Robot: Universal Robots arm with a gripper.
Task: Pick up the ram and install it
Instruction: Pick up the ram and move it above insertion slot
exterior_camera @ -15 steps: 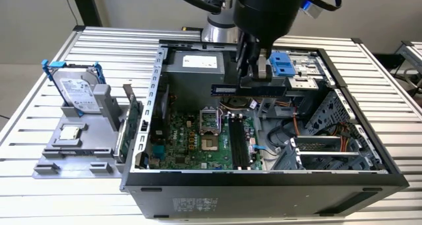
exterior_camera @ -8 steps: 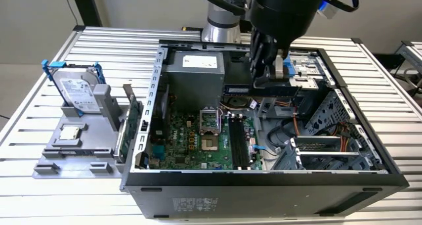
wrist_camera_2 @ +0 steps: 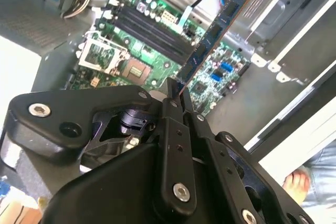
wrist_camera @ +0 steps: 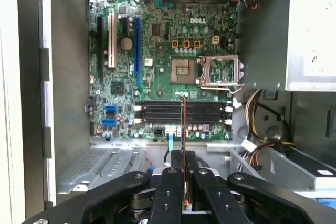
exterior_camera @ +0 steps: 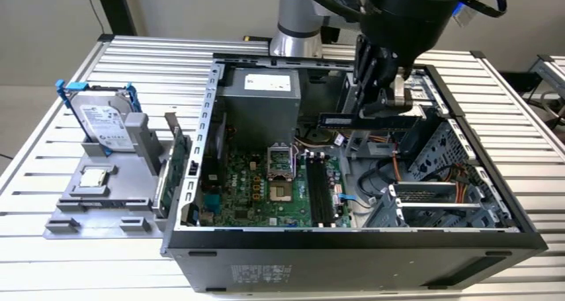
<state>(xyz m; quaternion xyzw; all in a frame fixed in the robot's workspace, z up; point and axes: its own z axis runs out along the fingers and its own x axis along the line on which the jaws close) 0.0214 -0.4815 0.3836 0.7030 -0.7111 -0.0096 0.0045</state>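
In the exterior view my gripper [exterior_camera: 391,108] hangs inside the open computer case [exterior_camera: 353,238], shut on the ram [exterior_camera: 366,121]. The ram is a dark stick lying level above the motherboard [exterior_camera: 256,188]. The black memory slots [exterior_camera: 319,188] lie below it, toward the front of the case. The second wrist view shows the ram [wrist_camera_2: 215,30] as a bluish board reaching out from between my fingertips, with my gripper [wrist_camera_2: 177,94] closed near its middle. The first wrist view catches the ram [wrist_camera: 184,124] edge-on, crossing over the slots [wrist_camera: 157,112] at a right angle and apart from them, above my gripper [wrist_camera: 184,167].
Left of the case, a grey holder [exterior_camera: 97,195] carries a silver hard drive in a blue frame [exterior_camera: 102,119], a processor chip [exterior_camera: 92,176] and an upright green expansion card [exterior_camera: 176,162]. Inside stand the power supply [exterior_camera: 260,102], drive cage [exterior_camera: 441,202] and cables [exterior_camera: 393,169]. A person's hand [wrist_camera_2: 296,182] shows beside the table.
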